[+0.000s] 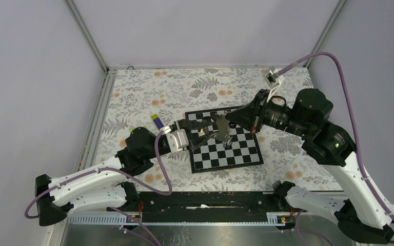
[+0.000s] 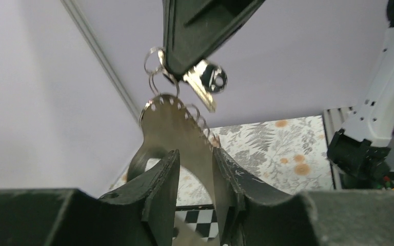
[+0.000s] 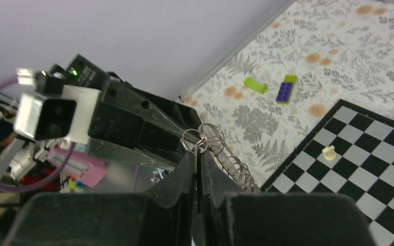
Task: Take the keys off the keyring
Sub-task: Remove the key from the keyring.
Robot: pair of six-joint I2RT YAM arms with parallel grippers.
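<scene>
Chessboard (image 1: 236,154), black-and-white: lay flat on the floral desk (image 1: 149,92), beneath the left gripper (image 1: 208,131) and right gripper (image 1: 230,119). Pale pawn (image 3: 329,152): stood upright on the board, below the left gripper. Purple-and-yellow brick (image 3: 286,89) and lime-green piece (image 3: 255,84): lay off the board, left of the left gripper, near each other but apart.

so the floral-print table (image 1: 149,92) has a black-and-white chessboard mat (image 1: 236,154) lying flat, plus a lime-green plastic piece (image 3: 255,84) near a purple-and-yellow brick (image 3: 286,89)
</scene>
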